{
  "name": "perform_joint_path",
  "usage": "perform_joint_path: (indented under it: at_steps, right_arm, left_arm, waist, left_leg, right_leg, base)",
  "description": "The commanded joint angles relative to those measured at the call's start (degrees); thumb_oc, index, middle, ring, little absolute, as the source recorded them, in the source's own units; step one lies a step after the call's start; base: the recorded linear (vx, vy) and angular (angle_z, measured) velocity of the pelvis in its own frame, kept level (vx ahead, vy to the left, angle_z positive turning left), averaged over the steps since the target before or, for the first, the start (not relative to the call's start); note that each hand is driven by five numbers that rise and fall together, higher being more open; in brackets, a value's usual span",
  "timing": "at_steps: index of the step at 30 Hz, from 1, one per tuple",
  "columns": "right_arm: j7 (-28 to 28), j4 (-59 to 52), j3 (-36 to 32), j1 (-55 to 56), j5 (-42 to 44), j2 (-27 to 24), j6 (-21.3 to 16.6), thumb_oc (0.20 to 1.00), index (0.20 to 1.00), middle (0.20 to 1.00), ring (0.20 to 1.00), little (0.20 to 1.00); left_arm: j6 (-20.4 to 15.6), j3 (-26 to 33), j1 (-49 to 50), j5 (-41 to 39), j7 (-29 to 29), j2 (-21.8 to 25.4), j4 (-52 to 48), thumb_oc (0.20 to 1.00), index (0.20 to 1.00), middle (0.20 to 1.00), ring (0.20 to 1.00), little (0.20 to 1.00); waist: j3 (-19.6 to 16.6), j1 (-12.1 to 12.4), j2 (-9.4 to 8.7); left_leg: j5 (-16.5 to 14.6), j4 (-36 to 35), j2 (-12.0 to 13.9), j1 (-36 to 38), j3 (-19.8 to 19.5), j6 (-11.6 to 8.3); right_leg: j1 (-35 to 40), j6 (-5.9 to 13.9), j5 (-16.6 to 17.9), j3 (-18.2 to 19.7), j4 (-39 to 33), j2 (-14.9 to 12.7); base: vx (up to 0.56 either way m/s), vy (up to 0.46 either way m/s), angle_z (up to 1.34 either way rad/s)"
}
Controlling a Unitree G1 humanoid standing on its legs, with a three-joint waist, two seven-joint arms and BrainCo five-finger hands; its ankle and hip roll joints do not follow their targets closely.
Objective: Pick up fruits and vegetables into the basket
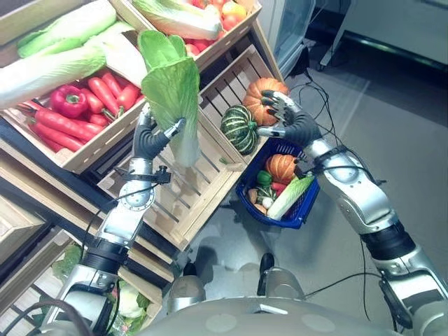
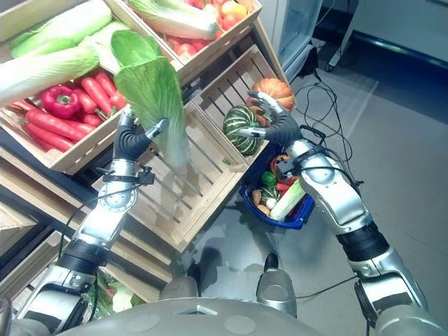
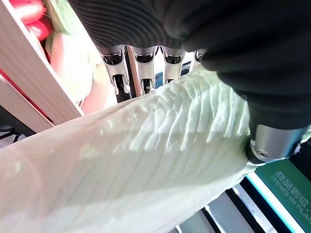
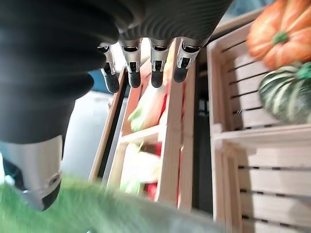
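Observation:
My left hand (image 1: 148,140) is shut on a pale green leafy cabbage (image 1: 171,87) and holds it upright above an empty slatted crate (image 1: 189,192). In the left wrist view the fingers (image 3: 138,65) and thumb curl round its ribbed leaves (image 3: 146,160). My right hand (image 1: 294,122) is open with its fingers spread beside an orange pumpkin (image 1: 260,94) and a green striped squash (image 1: 238,127). A blue basket (image 1: 297,217) hangs below that wrist. It holds a small orange pumpkin (image 1: 281,168), a pale cabbage (image 1: 288,197) and several smaller vegetables.
A crate (image 1: 87,157) of red peppers (image 1: 68,100) and carrots stands at the upper left, with long cabbages (image 1: 56,56) lying in it. Another crate (image 1: 234,31) with tomatoes sits at the top. Lower shelves hold more greens (image 1: 129,301). Grey floor (image 1: 392,119) lies to the right.

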Motion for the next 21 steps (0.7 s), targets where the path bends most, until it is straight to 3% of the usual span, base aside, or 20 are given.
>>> perform_joint_path:
  at_steps: [1,5,21]
  right_arm:
    - [-2.50,-2.99,0.91,-3.84,3.87,1.94,1.98,1.000,1.000,1.000,1.000,1.000]
    - [-4.15,1.01,5.34,-8.81,7.89,4.49,6.81,1.000,1.000,1.000,1.000,1.000]
    - [-5.65,13.37,12.04,-10.09,6.64,12.02,7.10,1.000,1.000,1.000,1.000,1.000]
  left_arm:
    - [-0.59,-2.11,-5.31,1.85,0.22,1.47,-3.04,0.200,0.200,0.200,0.200,0.200]
    - [0.77,-5.66,-8.31,5.61,0.22,1.37,-2.20,0.200,0.200,0.200,0.200,0.200]
    - [0.24,-11.78,-14.02,9.42,3.39,-1.96,-2.87,0.200,0.200,0.200,0.200,0.200]
  waist:
    - [-2.69,0.98,-3.08]
    - [-3.93,1.41,-3.25]
    - [-4.90,1.68,-3.39]
  left_leg:
    - [-2.36,0.23,-0.50,-0.98,2.46,1.71]
    - [-2.30,-0.78,-0.02,0.40,3.09,1.30]
    - [-2.93,-1.40,0.54,1.89,4.17,1.09]
  right_leg:
    - [6.77,4.42,-3.77,0.59,-2.96,-2.93]
    - [7.85,4.75,-3.13,0.04,-4.33,-3.19]
    - [8.78,5.02,-2.72,-0.52,-5.55,-3.69]
  base:
    - [0.01,0.013,0.03]
    - [0.00,0.011,0.02]
    - [0.00,0.004,0.01]
